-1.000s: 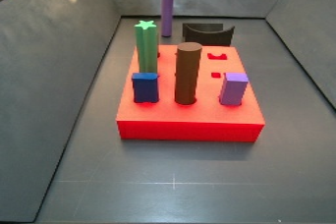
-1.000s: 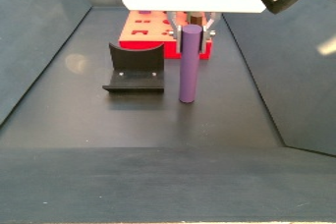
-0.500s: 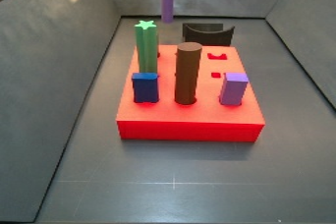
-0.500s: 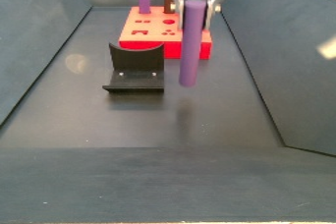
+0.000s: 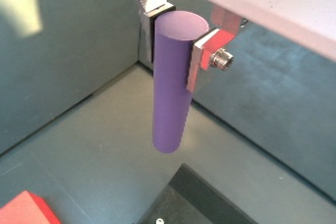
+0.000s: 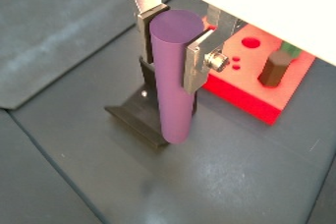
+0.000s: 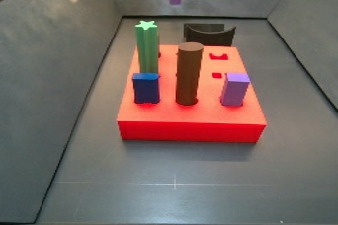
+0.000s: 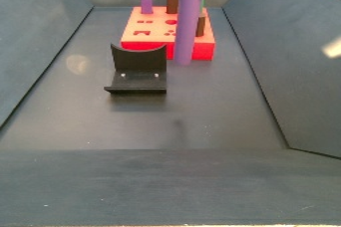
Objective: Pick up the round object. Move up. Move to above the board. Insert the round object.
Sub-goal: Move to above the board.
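- While the silver-fingered gripper [image 5: 186, 33] hangs high, its jaws clamp the tall purple cylindrical peg [image 5: 172, 83] upright, clear of the floor.
- The flat red rectangular board [image 8: 168, 35] sits apart, probably behind the peg.

Hand [image 6: 175, 43] above the table [image 6: 250, 184], round object [image 6: 175, 81] upright between its fingers [image 6: 197, 59], clear of the table, fixture [image 8: 139, 68] before the board [image 8: 186, 48], pegs standing in the board.

One gripper [image 5: 182, 33] is seen around one purple round object [image 5: 172, 81], high above the board [image 7: 192, 122]. On that single board five pegs are counted; one fixture [image 8: 138, 69] is seen beside it.
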Controlling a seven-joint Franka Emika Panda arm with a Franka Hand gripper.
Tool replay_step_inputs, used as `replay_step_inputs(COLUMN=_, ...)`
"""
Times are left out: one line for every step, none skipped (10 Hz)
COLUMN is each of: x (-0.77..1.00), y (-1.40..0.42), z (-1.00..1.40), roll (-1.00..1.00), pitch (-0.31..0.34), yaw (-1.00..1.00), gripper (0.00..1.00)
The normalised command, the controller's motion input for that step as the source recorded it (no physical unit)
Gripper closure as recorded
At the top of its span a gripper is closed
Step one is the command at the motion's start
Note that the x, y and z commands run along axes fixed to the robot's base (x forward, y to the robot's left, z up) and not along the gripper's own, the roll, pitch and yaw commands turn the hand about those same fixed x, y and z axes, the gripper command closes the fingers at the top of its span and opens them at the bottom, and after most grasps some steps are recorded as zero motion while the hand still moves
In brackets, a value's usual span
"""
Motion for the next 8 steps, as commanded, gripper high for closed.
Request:
replay_step_inputs(x=-0.01, y=-0.05, z=0.51, roll=0.14, pitch=0.025, yaw=0.01, gripper=1.00)
replay_step_inputs(x=0.00, y=-0.04, z=0.34, roll=0.13, pitch=0.057, yaw=0.02, gripper=1.00)
replay_step_inputs(x=-0.03, y=-1.00, z=0.22, roll=-0.18, pitch=0.683, yaw=0.21, gripper=1.00)
replay_step_inputs(x=-0.02, y=-1.00, z=0.20, roll=-0.18, pitch=0.657, yaw=0.20, gripper=1.00)
replay_step_inputs(x=-0.02, y=-1.00, z=0.22, roll=-0.15, pitch=0.531, yaw=0.15, gripper=1.00)
replay_step_inputs(x=-0.01, y=-1.00, z=0.21, roll=-0.13, pitch=0.321, yaw=0.07, gripper=1.00)
replay_step_inputs(x=-0.01, y=-1.00, z=0.21, roll=-0.06, pitch=0.186, yaw=0.03, gripper=1.00)
replay_step_inputs(x=-0.01, y=-1.00, z=0.22, roll=-0.01, pitch=0.134, yaw=0.03, gripper=1.00)
